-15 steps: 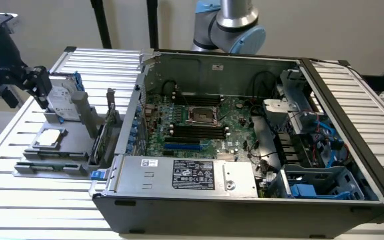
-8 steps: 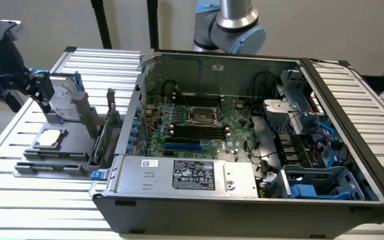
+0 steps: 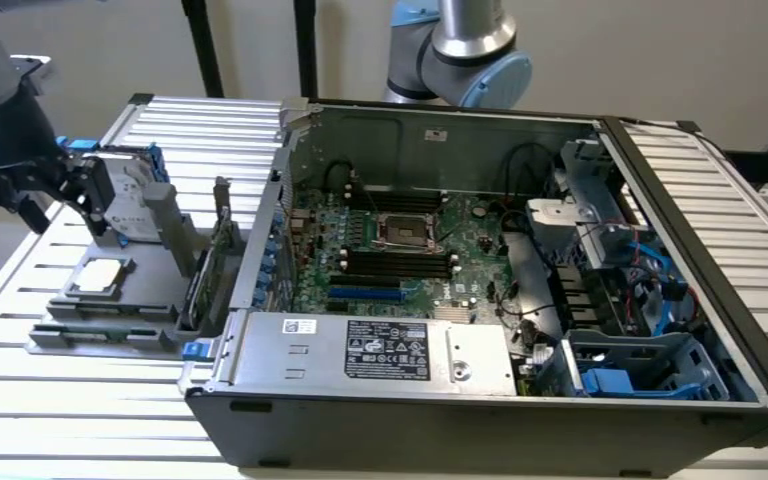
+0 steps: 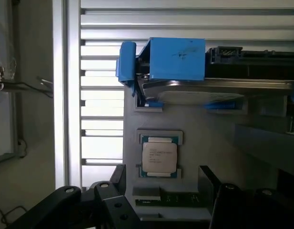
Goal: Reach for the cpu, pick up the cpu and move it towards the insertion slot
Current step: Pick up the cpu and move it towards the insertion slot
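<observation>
Black two-finger gripper (image 4: 161, 171), jaws spread wide and empty, hovers over the small flat square silvery-topped cpu (image 4: 159, 157), which lies just beside the blue-framed silver hard drive (image 4: 175, 62), centred between the jaws.

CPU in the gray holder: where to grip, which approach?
Pinch two opposite side edges of the cpu, coming straight down from above. It lies flat, lid up, in a shallow seat of the gray holder, so only its thin edges offer purchase. The upright hard drive beside it probably blocks a sideways approach.
</observation>
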Motion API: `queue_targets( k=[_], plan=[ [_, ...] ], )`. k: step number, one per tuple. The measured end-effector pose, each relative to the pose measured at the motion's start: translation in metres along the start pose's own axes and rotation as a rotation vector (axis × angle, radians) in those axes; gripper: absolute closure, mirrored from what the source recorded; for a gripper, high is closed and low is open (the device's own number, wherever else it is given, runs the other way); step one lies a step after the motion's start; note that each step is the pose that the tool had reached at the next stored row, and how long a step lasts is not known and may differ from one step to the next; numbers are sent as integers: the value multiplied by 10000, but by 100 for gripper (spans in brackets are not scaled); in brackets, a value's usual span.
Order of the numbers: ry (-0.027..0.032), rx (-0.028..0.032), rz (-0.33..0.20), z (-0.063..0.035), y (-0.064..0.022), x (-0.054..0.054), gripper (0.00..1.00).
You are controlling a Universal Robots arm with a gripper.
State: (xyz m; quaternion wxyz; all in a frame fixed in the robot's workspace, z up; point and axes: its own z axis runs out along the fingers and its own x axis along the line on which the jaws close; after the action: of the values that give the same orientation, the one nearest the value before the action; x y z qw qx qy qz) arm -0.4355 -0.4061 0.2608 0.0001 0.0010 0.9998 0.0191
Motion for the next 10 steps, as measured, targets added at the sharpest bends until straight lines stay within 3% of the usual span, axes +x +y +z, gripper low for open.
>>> queue_targets(
  k=[10],
  plan=[
    [-1, 0, 3, 180, -40, -29, 29]
  ],
)
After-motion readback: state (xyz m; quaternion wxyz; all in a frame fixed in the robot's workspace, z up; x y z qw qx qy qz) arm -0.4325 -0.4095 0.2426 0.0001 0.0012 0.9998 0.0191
